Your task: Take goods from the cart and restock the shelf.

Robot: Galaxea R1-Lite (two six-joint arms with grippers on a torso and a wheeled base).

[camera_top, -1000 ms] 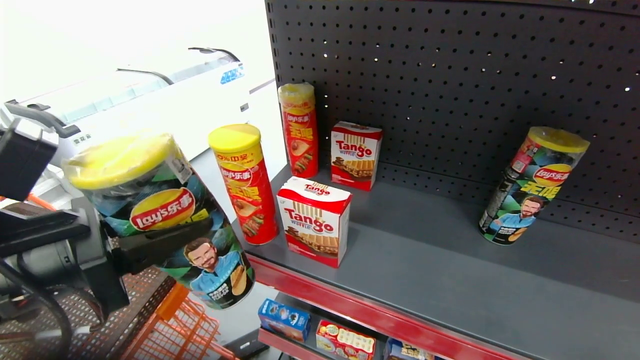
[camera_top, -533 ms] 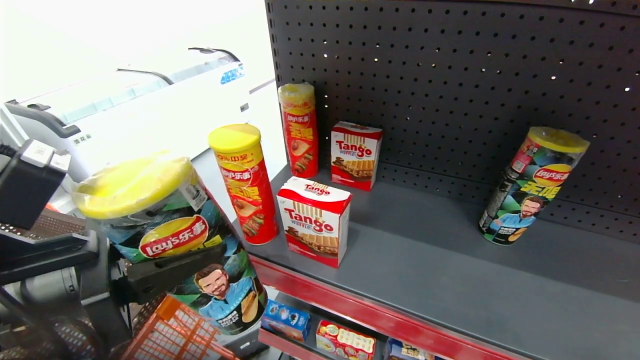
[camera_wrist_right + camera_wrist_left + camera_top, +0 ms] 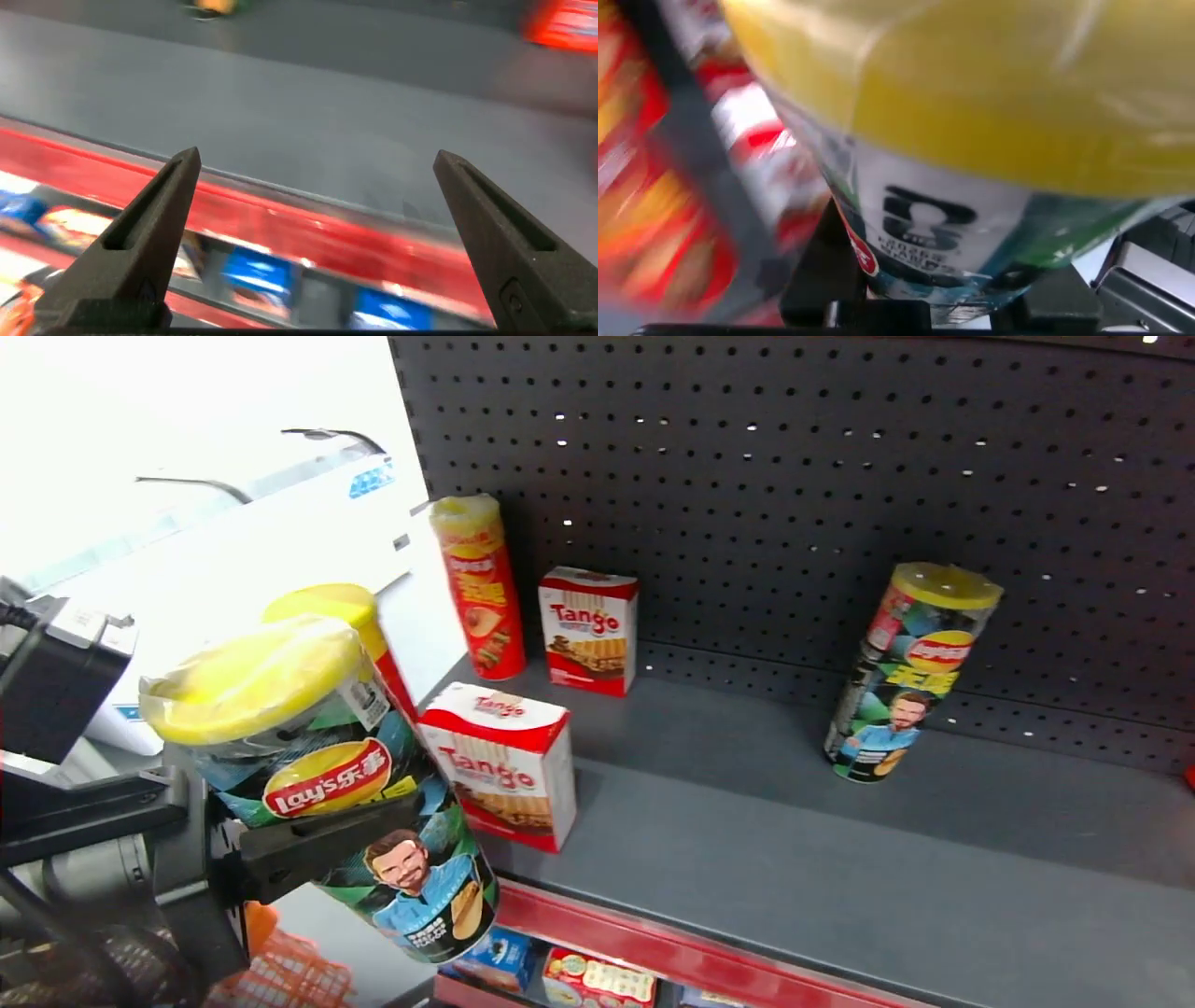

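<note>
My left gripper (image 3: 280, 831) is shut on a green chip can (image 3: 327, 775) with a yellow lid, held tilted in the air left of and below the shelf's front edge. The left wrist view shows the same chip can (image 3: 971, 187) close up between the fingers. The grey shelf (image 3: 794, 868) holds a matching green can (image 3: 901, 677) upright near the pegboard, two red cans (image 3: 481, 588) (image 3: 350, 616) and two red-and-white wafer boxes (image 3: 509, 761) (image 3: 590, 630). My right gripper (image 3: 318, 233) stands open with nothing between its fingers, in front of the shelf's red lip (image 3: 280, 201).
A black pegboard (image 3: 794, 476) backs the shelf. The orange cart (image 3: 280, 971) peeks out at the lower left. A lower shelf holds small boxes (image 3: 588, 980). A white freezer cabinet (image 3: 233, 541) stands to the left. The shelf's middle and right front are bare.
The head camera has swung, shifting the shelf goods leftward in the picture. The held can dropped a little from one second ago, then stayed put in the picture.
</note>
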